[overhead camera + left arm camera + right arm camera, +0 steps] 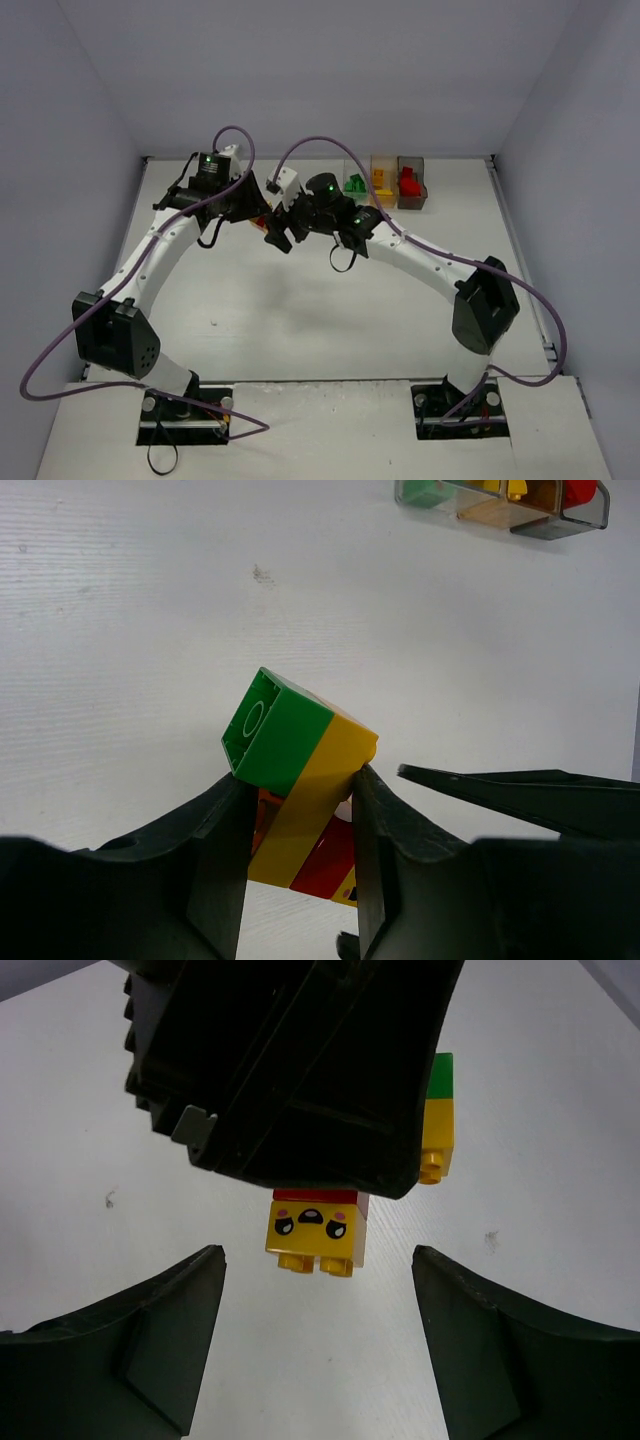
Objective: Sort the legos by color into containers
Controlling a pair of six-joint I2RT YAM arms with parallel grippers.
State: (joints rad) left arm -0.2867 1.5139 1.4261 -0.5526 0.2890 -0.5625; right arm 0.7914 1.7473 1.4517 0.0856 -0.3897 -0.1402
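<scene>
- Lego clump [290,740] is held tilted over the desk [300,320], near its far middle; green, yellow, red and orange bricks are seen stacked in it.
- Left end effector [302,800] is closed on the clump; one finger is pressed to each side.
- A yellow face brick [312,1230] is seen at the clump's end, under a red layer; in the right wrist view it sticks out below the left end effector.
- Right end effector [315,1260] is spread wide and nothing is gripped; the face brick is framed between its fingers, apart from both.
- The two end effectors are placed just beside each other in the top view.
- Containers [418,203] are set in a row at the far side of the desk, right of centre, well apart from the clump; a green lego [354,184] is seen in the left box, a yellow lego [381,183] in the middle one, a red lego [408,182] in the right one.
</scene>
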